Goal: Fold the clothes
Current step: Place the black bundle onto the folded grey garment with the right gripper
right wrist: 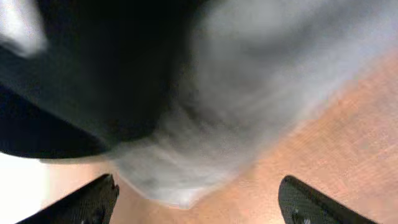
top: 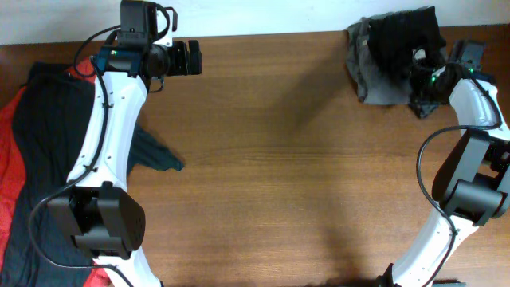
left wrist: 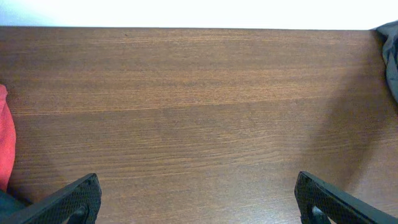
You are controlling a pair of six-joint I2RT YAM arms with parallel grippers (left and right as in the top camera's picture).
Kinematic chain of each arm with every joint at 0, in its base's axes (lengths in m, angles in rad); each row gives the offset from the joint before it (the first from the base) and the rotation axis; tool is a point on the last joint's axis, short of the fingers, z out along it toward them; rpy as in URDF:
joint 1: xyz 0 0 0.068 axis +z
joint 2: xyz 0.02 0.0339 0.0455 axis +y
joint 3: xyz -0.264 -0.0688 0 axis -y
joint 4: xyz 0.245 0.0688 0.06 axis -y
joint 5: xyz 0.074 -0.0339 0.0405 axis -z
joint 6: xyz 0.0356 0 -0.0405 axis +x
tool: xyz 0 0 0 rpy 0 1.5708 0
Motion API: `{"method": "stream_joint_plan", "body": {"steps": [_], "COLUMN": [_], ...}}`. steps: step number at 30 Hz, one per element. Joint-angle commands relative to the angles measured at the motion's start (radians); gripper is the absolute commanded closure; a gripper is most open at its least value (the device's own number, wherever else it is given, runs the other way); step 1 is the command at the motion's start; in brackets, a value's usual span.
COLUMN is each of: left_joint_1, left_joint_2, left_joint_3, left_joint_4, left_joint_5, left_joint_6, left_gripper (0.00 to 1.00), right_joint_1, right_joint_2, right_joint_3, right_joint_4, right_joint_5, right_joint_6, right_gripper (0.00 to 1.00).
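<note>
A pile of clothes lies at the table's left edge: a dark teal garment (top: pixel 48 151) over a red one (top: pixel 9 171). A sliver of the red one shows in the left wrist view (left wrist: pixel 5 140). A second heap sits at the back right: a grey garment (top: pixel 374 76) under a black one (top: pixel 406 36). My left gripper (top: pixel 191 58) is open and empty above bare wood near the back edge (left wrist: pixel 198 199). My right gripper (top: pixel 422 80) is open at the grey and black heap; the grey cloth (right wrist: pixel 236 106) lies just ahead of its fingers (right wrist: pixel 199 199), not held.
The brown wooden table (top: pixel 287 183) runs between the two heaps. A white wall borders the far edge (left wrist: pixel 186 12). The left arm's white links (top: pixel 107 135) stand over the dark teal garment.
</note>
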Motion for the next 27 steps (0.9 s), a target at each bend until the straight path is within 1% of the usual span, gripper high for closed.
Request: {"method": "stream_joint_plan", "body": {"steps": [1,2,3,5,6,7,10,13,14,15,16,19,24,27], "left_joint_1": [-0.002,-0.002,-0.002,-0.002,-0.002,-0.002,-0.002,-0.002,-0.002,-0.002,-0.002,-0.002,-0.002,-0.002], "left_joint_2": [0.01,0.01,0.01,0.01,0.01,0.01,0.01,0.01,0.01,0.011,0.011,0.012,0.012,0.012], "left_joint_3": [0.006,0.006,0.006,0.006,0.006,0.006,0.006,0.006,0.006,0.006,0.006,0.006,0.002,-0.012], "left_joint_4": [0.0,0.0,0.0,0.002,0.002,0.002,0.003,0.005,0.004,0.004,0.003,-0.001,-0.004,-0.004], "left_joint_5": [-0.006,-0.006,-0.006,-0.006,-0.006,-0.006,-0.006,-0.007,-0.007,-0.007,-0.007,-0.007,-0.007,-0.007], "left_joint_6": [0.016,0.016,0.016,0.016,0.016,0.016,0.016,0.016,0.016,0.016,0.016,0.016,0.016,0.016], "left_gripper": [0.01,0.01,0.01,0.01,0.01,0.01,0.01,0.01,0.01,0.01,0.01,0.01,0.01,0.01], "right_joint_1": [-0.013,-0.02,-0.021,-0.021,-0.019,-0.018,-0.006,0.022,0.033,0.037,0.047,0.054,0.065,0.071], "right_joint_2": [-0.06,-0.088,-0.105,-0.161,-0.206,-0.23,-0.266,-0.225,-0.197,-0.18,-0.14,-0.052,0.092,0.177], "right_joint_3": [0.003,0.004,0.004,0.013,0.025,0.03,0.031,0.03,0.03,0.03,0.03,0.03,0.03,0.03], "right_joint_4": [-0.09,-0.11,-0.11,-0.101,-0.087,-0.064,0.066,0.258,0.341,0.389,0.489,0.688,0.87,0.876], "right_joint_5": [0.003,0.002,0.002,0.003,0.004,0.016,0.104,0.156,0.183,0.2,0.234,0.239,0.24,0.24], "right_joint_6": [-0.138,-0.211,-0.246,-0.37,-0.472,-0.519,-0.603,-0.711,-0.728,-0.727,-0.727,-0.726,-0.718,-0.704], "right_gripper": [0.18,0.2,0.2,0.2,0.2,0.2,0.19,0.2,0.2,0.18,0.17,0.16,0.16,0.15]}}
